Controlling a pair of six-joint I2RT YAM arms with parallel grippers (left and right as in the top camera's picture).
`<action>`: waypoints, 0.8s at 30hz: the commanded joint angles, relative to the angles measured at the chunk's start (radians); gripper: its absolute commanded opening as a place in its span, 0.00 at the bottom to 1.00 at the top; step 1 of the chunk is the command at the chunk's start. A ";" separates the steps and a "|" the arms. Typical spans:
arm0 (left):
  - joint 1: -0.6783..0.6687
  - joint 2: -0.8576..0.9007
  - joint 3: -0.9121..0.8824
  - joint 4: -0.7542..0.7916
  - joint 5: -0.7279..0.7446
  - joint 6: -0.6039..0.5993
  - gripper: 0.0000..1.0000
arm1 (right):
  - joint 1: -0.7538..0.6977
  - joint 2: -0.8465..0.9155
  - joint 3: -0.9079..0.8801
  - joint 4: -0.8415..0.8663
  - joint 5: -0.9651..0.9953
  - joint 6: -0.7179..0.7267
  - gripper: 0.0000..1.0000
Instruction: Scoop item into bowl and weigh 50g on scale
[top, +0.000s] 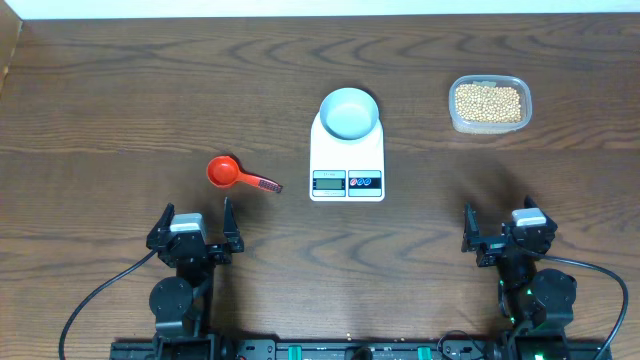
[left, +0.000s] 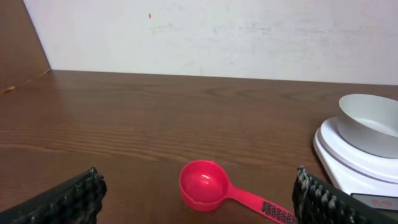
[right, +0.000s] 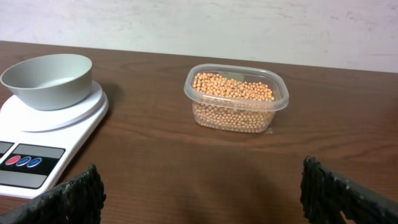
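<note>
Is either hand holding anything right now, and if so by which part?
Nothing is held. The left hand and right hand are both open and empty; the red scoop lies untouched.

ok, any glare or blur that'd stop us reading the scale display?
Overhead: even light, no glare, but the scale display is too small to read. Left wrist: red scoop sharp, soft sheen on the table, near fingers dark and blurry. Right wrist: beans crisp, display off the left edge.
</note>
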 joint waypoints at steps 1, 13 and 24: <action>0.005 -0.007 -0.024 -0.024 -0.016 0.013 0.98 | 0.005 0.000 -0.002 -0.003 -0.005 0.006 0.99; 0.005 -0.007 -0.024 -0.023 -0.016 0.013 0.98 | 0.005 0.000 -0.002 -0.003 -0.005 0.006 0.99; 0.005 -0.007 -0.024 -0.015 -0.016 0.013 0.98 | 0.005 0.000 -0.002 -0.003 -0.005 0.006 0.99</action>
